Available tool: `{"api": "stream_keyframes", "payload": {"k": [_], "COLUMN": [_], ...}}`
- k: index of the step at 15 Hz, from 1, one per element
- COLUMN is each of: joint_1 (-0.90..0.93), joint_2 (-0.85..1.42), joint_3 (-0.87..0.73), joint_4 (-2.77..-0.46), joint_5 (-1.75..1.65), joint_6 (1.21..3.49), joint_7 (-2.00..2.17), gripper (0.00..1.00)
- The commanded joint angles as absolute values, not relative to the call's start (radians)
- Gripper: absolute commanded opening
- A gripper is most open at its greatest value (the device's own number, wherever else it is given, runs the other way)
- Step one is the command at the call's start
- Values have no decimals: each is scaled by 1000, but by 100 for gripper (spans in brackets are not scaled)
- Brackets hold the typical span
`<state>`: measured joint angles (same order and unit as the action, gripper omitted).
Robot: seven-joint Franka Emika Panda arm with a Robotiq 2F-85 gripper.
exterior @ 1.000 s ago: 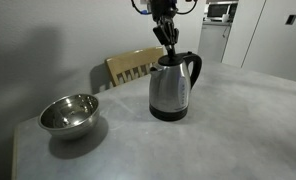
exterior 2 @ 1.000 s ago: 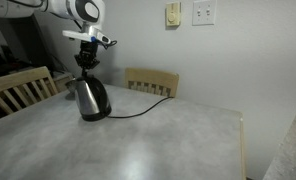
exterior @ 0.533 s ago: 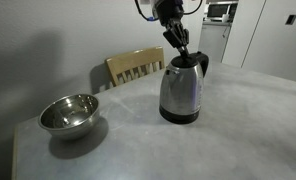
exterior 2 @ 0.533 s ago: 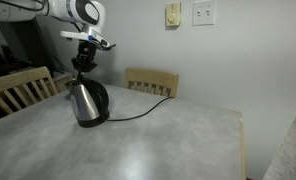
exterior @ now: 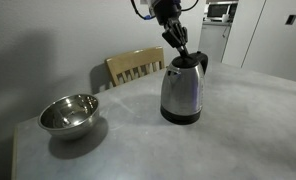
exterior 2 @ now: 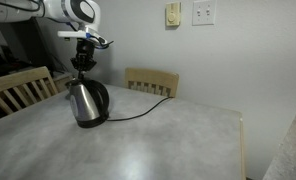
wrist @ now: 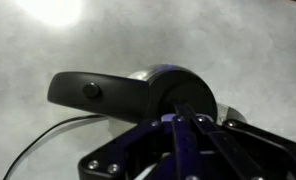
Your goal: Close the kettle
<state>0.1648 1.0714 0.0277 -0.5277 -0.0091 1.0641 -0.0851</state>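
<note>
The kettle (exterior: 184, 90) stands on the gray surface (exterior: 248, 130) near a chair (exterior: 134, 66), and the claw (exterior: 178, 46) comes down onto its top, probably to push the lid shut, and the claw is closed.

White rounded arm (exterior 2: 68, 10) links end in a black gripper (exterior: 178, 45).
</note>
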Motion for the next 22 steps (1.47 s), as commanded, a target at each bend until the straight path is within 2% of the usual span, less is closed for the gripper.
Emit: {"api": "stream_keyframes", "payload": {"k": [1,2,3,6,7,9,10,12,21,22], "joint_1": [216,225,235,244,241,236,234,229,223,223], "joint_2": [1062,1058,1109,1106,1057,1057,1054,1052,1042,1040], "joint_3": [-6,-8,-8,-14,-7,-3,0,6,17,19], "joint_4": [-483,-475,-360,-320,-395,-386,-387,-387,-395,-395], "joint_5": [-97,-115,-133,-152,-154,-147,-143,-130,-110,-108], "joint_6": [1101,1110,1068,1078,1118,1127,1129,1131,1115,1111], "joint_7": [-125,-128,-133,-132,-125,-120,-113,-91,-87,-88], "gripper": [0,0,0,0,0,0,26,33,97,100]}}
